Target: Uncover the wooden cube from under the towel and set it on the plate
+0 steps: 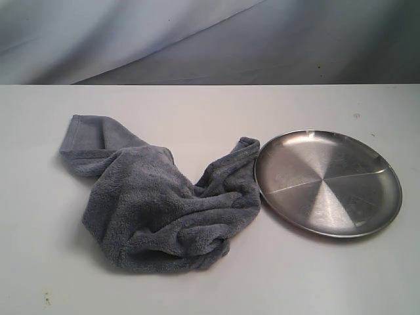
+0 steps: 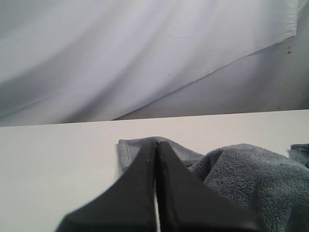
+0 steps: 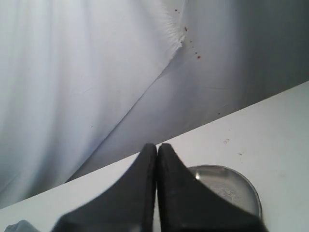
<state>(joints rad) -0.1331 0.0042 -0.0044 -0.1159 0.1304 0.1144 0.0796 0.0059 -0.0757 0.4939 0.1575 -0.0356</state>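
A crumpled blue-grey towel (image 1: 157,197) lies on the white table, left of centre. The wooden cube is hidden; no part of it shows in any view. Right of the towel, its rim almost touching the cloth, sits the round steel plate (image 1: 328,180), with nothing on it. Neither gripper shows in the exterior view. In the left wrist view my left gripper (image 2: 157,143) is shut and holds nothing, its tips pointing at the towel's hemmed corner (image 2: 126,151). My right gripper (image 3: 157,146) is shut and holds nothing, with the plate (image 3: 231,186) just beyond it.
A wrinkled white and grey backdrop cloth (image 1: 197,39) hangs behind the table's far edge. Bare white tabletop (image 1: 315,275) lies in front of the towel and plate.
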